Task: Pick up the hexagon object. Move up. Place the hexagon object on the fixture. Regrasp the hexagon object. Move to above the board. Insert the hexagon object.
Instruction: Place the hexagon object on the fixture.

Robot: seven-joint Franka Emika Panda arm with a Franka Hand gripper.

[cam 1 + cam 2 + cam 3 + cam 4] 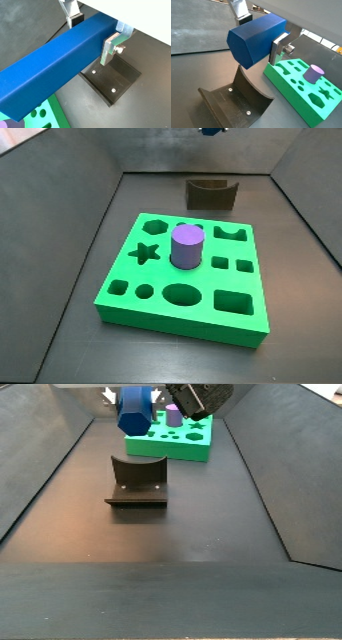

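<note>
My gripper [92,31] is shut on the hexagon object [57,62], a long bright blue bar that runs crosswise between the silver fingers [110,45]. Its hexagonal end shows in a wrist view [252,42] and in a side view [134,411]. The bar hangs in the air above the fixture [234,97], a dark block with a curved notch, which also shows in both side views [210,193] [136,479]. The green board [201,313] lies beyond it. In a side view only the bar's tip [211,131] shows at the top edge.
A purple cylinder [187,246] stands upright in a hole near the board's middle and also shows in a wrist view [315,73]. Sloping grey walls [47,474] close in the dark floor on both sides.
</note>
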